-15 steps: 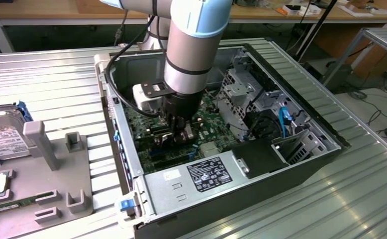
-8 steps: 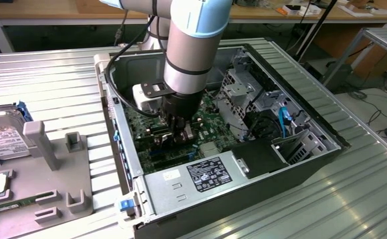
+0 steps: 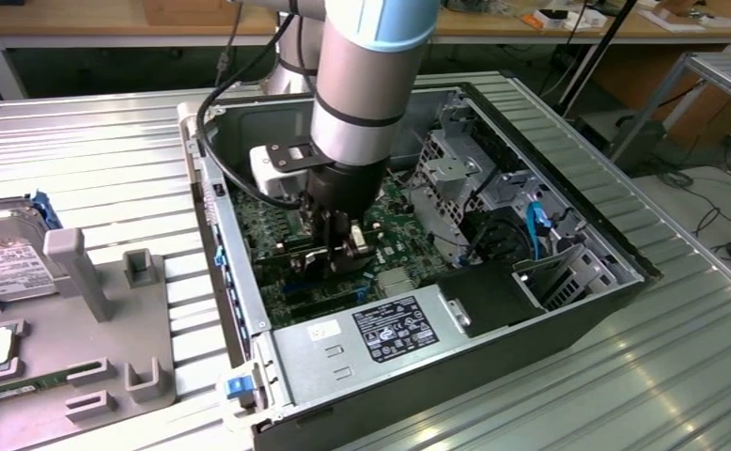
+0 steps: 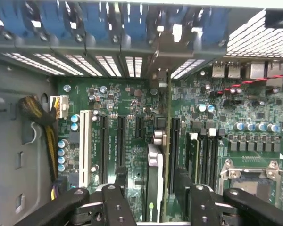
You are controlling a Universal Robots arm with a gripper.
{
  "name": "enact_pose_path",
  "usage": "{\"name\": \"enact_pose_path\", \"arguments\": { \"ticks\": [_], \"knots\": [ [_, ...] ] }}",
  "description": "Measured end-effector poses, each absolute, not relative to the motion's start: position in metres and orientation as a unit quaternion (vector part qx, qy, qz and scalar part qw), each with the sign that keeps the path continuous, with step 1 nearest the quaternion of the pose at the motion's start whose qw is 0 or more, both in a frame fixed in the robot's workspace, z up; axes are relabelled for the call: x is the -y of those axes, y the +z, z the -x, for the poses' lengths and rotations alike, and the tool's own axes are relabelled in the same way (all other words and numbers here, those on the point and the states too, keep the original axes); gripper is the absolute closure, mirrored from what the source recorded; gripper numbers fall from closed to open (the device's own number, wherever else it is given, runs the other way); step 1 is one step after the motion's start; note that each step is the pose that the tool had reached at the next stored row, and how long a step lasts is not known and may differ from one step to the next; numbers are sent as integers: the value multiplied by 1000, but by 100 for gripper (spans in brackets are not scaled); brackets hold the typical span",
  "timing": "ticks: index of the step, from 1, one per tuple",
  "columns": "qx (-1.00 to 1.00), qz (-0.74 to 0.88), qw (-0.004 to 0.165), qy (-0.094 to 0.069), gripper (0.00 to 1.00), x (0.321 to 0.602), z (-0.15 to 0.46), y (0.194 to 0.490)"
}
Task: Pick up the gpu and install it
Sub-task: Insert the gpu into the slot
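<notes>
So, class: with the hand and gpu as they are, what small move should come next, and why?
Probably close the hand: its fingers stand apart either side of the gpu, which stands upright on the motherboard.

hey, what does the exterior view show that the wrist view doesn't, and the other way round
Exterior view alone: the whole computer case lying open on the ribbed metal table, the robot arm reaching down into it, and a grey parts tray at the exterior view's left holding a hard drive.

Wrist view alone: a close look down the motherboard's expansion slots, with the gpu standing edge-on in a slot between the open gripper fingers.

Both: the green motherboard and the gripper above it.
</notes>
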State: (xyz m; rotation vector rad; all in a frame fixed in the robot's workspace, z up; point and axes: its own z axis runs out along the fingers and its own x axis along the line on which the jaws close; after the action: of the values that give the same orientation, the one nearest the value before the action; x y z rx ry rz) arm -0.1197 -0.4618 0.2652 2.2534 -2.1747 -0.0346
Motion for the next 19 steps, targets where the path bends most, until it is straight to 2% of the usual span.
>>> {"name": "enact_pose_path", "arguments": {
  "ticks": [3, 17, 18, 19],
  "knots": [
    [695, -719, 6, -10, 48, 461, 120, 277],
    [695, -719, 2, -7, 48, 461, 120, 289],
    [695, -719, 2, -7, 49, 461, 120, 289],
    [695, -719, 2, -7, 56, 461, 120, 289]
  ]
}}
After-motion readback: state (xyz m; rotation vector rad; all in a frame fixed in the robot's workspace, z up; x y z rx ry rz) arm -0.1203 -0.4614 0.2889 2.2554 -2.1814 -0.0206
